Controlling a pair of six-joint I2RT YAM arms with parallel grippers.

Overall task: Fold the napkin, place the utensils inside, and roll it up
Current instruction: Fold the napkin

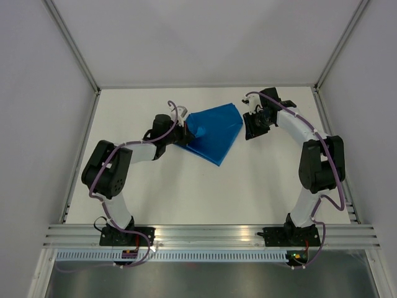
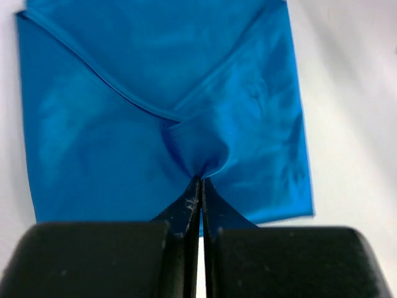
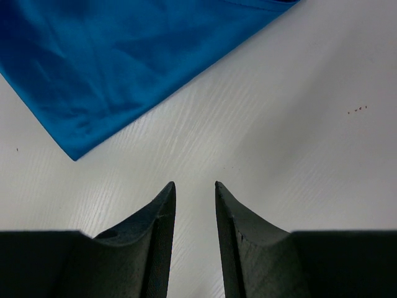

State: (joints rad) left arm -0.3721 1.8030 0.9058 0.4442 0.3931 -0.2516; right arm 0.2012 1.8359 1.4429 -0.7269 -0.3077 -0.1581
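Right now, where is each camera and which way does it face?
Top external: above and behind the arms, looking down at white table and bright-blue cloth napkin; both arms show.
Left wrist: on the left arm, looking along the left gripper, shut on a napkin fold.
Right wrist: facing bare table past the open right gripper.
Shared: all see the napkin.

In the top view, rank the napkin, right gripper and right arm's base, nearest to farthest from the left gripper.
1. Napkin: pinched in the shut left gripper, at its tips.
2. Right gripper: open, across the napkin, upper right.
3. Right arm's base: bottom right, farthest by a clear margin.
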